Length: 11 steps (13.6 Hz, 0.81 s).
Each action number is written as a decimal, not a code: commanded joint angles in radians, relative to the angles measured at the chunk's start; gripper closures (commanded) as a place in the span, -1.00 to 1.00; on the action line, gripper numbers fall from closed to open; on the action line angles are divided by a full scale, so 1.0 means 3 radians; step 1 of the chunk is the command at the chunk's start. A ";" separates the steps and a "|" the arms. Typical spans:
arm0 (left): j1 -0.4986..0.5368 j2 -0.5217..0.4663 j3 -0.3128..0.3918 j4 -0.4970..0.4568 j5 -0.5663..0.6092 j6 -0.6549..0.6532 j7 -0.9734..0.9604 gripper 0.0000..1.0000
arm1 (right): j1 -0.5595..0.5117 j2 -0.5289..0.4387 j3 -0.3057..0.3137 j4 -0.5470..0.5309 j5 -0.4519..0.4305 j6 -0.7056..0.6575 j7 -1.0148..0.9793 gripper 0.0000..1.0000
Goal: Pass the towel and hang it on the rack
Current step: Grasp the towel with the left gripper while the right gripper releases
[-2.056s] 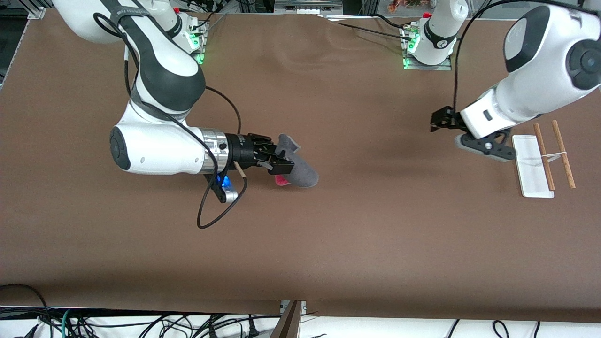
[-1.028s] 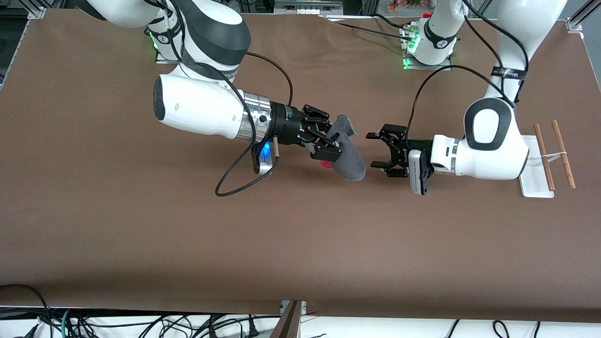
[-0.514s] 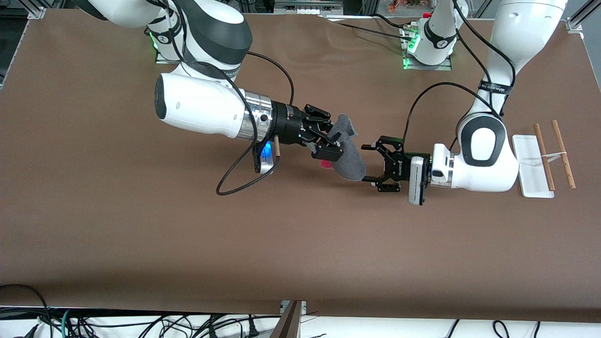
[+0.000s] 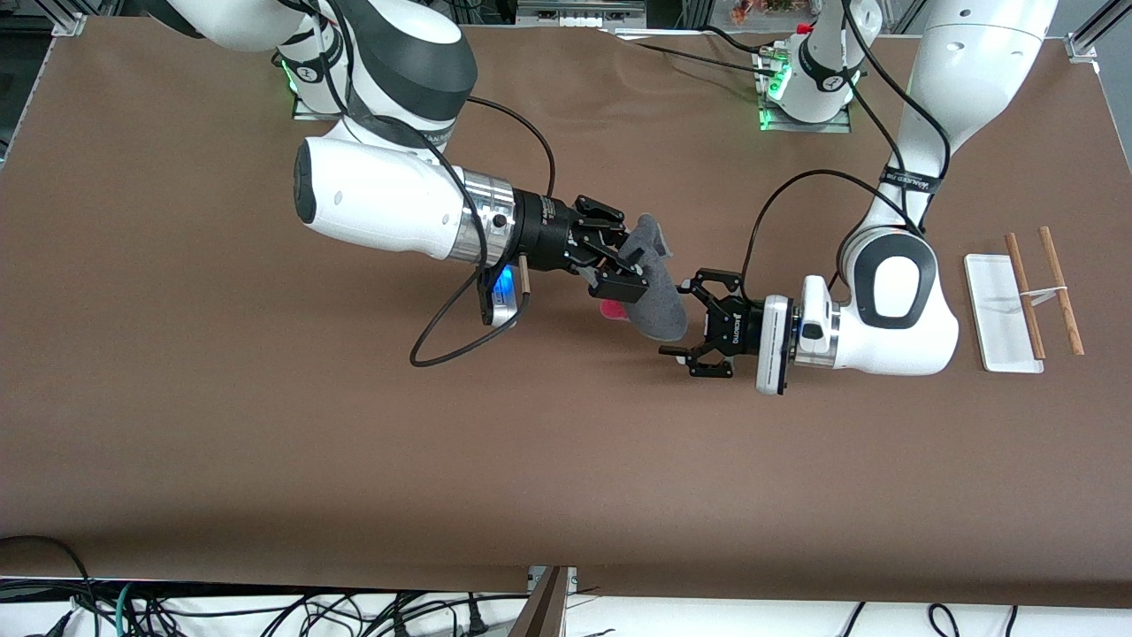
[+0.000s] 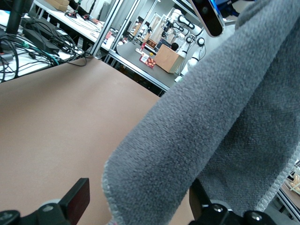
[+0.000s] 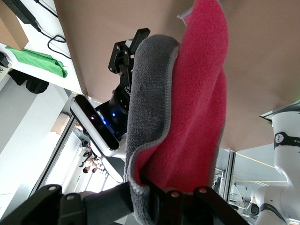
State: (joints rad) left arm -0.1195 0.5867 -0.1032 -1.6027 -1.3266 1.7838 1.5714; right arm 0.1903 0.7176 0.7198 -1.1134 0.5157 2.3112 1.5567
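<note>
The towel (image 4: 656, 296) is dark grey outside and pink inside, and hangs folded in the air over the middle of the table. My right gripper (image 4: 619, 268) is shut on its upper part; in the right wrist view the towel (image 6: 187, 93) is pinched at my right gripper (image 6: 161, 192). My left gripper (image 4: 676, 318) is open with its fingers on either side of the towel's lower end. In the left wrist view the towel (image 5: 211, 131) hangs between the fingers of my left gripper (image 5: 139, 206). The rack (image 4: 1026, 296) stands at the left arm's end of the table.
The brown table (image 4: 566, 460) carries only the rack, with its white base (image 4: 995, 283) and two brown rods. A black cable loop (image 4: 433, 349) hangs from my right wrist over the table. Loose cables lie below the table's front edge.
My left arm swung from beside the rack to the towel and now straddles its lower end with open fingers. My right arm carried the towel toward the middle, then held still.
</note>
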 commanded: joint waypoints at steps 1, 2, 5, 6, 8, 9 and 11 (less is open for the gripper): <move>-0.0026 0.0069 0.0017 0.0066 -0.0088 -0.0045 0.0131 0.60 | 0.0035 0.0037 0.0014 0.0071 0.0015 0.0048 0.0037 1.00; -0.0021 0.0074 0.0017 0.0060 -0.0088 -0.0061 0.0131 1.00 | 0.0035 0.0037 0.0014 0.0071 0.0015 0.0048 0.0037 1.00; -0.0011 0.0085 0.0017 0.0060 -0.0088 -0.0076 0.0136 1.00 | 0.0035 0.0037 0.0014 0.0071 0.0015 0.0048 0.0037 1.00; -0.0006 0.0085 0.0017 0.0060 -0.0088 -0.0086 0.0136 1.00 | 0.0035 0.0037 0.0014 0.0071 0.0015 0.0053 0.0037 1.00; 0.0010 0.0085 0.0017 0.0060 -0.0088 -0.0086 0.0136 1.00 | 0.0035 0.0037 0.0014 0.0071 0.0015 0.0053 0.0037 1.00; 0.0010 0.0085 0.0017 0.0060 -0.0083 -0.0091 0.0136 1.00 | 0.0035 0.0037 0.0014 0.0071 0.0015 0.0053 0.0037 1.00; 0.0020 0.0080 0.0017 0.0060 -0.0083 -0.0122 0.0131 1.00 | 0.0030 0.0037 0.0014 0.0071 0.0015 0.0053 0.0037 1.00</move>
State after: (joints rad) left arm -0.1166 0.5998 -0.1018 -1.6024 -1.3267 1.7731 1.5827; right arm 0.1908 0.7177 0.7197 -1.1134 0.5157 2.3155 1.5567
